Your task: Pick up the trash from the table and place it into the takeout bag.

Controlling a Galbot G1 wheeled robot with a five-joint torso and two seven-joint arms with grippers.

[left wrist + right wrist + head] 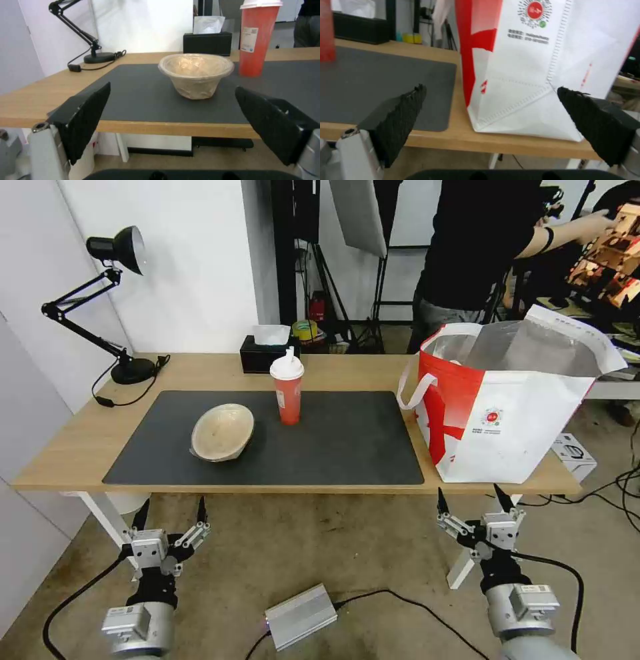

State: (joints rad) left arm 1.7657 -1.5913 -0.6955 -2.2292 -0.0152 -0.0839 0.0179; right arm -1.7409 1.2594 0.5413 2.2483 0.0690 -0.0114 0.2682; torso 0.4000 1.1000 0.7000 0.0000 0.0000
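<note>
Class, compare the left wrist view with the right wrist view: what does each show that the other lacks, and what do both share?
Left wrist view alone: the beige bowl on the mat, the desk lamp, and the open left hand short of the table edge.

Right wrist view alone: the takeout bag standing on the table, and the open right hand before it.

Both: the dark mat, the red drink cup and the black tissue box.

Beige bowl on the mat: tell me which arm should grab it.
Left, probably. The left pincer hangs open short of the table edge, facing the beige bowl. The right pincer, also open, faces the takeout bag, farther from the bowl.
</note>
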